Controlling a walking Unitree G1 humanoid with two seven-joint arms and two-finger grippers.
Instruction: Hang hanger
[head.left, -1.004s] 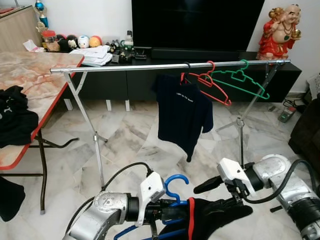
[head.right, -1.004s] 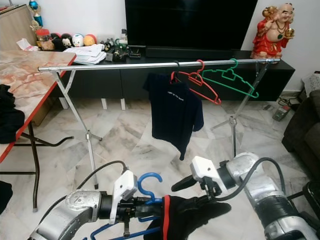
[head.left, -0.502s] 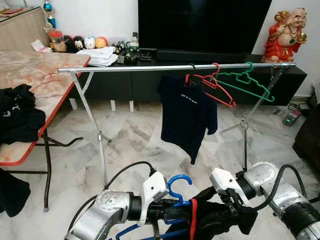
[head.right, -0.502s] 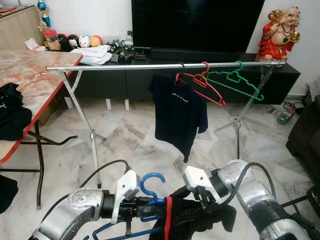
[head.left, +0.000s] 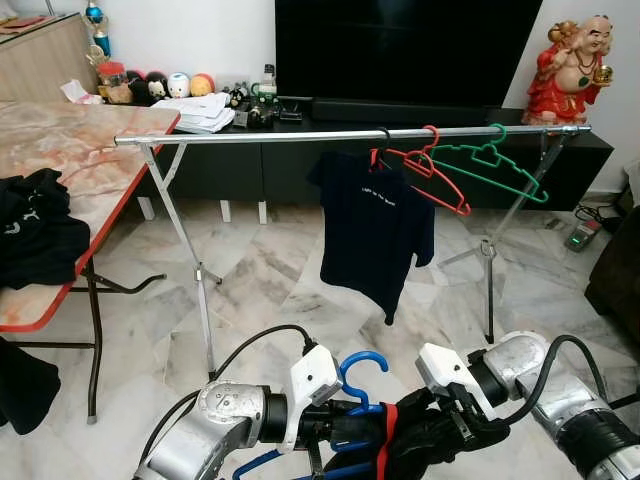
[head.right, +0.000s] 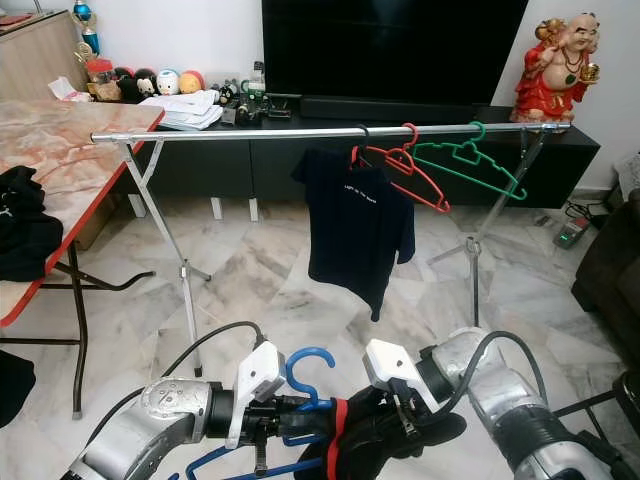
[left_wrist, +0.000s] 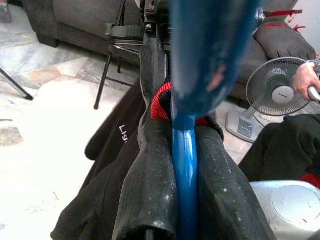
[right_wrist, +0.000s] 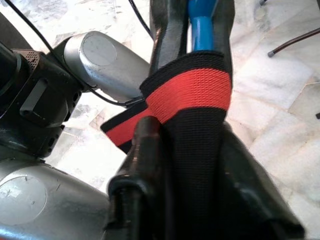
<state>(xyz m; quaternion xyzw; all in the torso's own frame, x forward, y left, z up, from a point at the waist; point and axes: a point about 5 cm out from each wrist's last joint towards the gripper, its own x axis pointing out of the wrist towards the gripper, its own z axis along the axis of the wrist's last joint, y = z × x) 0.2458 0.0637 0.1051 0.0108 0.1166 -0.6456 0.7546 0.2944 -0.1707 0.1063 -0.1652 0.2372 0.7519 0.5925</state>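
A blue hanger (head.left: 358, 375) carries a black garment with a red collar band (head.left: 385, 448), low in front of me. My left gripper (head.left: 335, 432) is shut on the blue hanger's bar (left_wrist: 185, 170), a finger (left_wrist: 147, 190) pressing on each side. My right gripper (head.left: 432, 432) is open around the garment (right_wrist: 192, 95) at the collar, just right of the hook. Ahead stands a silver clothes rail (head.left: 300, 137) holding a dark shirt (head.left: 375, 230), a red hanger (head.left: 432, 175) and a green hanger (head.left: 495, 165).
A marble-topped table (head.left: 70, 150) with black clothes (head.left: 35, 235) stands at the left. Behind the rail are a black TV cabinet (head.left: 250, 165) and a red statue (head.left: 570, 60). A fan (left_wrist: 277, 95) and a person's hand (left_wrist: 306, 80) appear in the left wrist view.
My right gripper has shifted a little at the garment's collar. The left gripper keeps hold of the blue hanger. The camera shifted slightly.
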